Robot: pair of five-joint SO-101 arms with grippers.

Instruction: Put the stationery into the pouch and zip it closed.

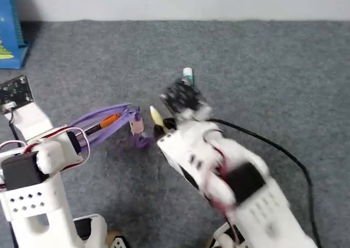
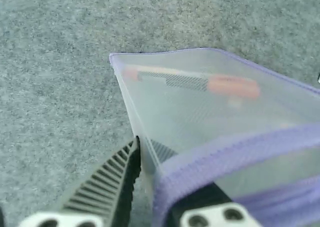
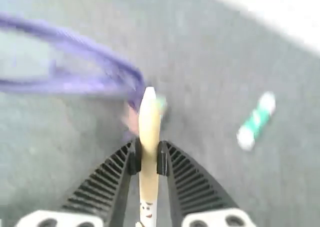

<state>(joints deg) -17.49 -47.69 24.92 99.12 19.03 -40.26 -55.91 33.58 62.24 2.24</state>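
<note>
Pouch (image 2: 210, 117) judged limp, light; left gripper (image 2: 144, 159) clamps its left end. Right gripper (image 3: 148, 156) pinches slim, rigid, likely slippery pen (image 3: 148, 112) mid-shaft.

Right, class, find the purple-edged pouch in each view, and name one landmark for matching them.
High view: the pouch is left of centre, at the left arm's tip.
Left wrist view: the pouch is close up, clamped in the left gripper.
Right wrist view: the pouch is beyond the cream pen held in the right gripper.
Landmark: the orange pen inside the pouch, seen in the high and left wrist views.
</note>
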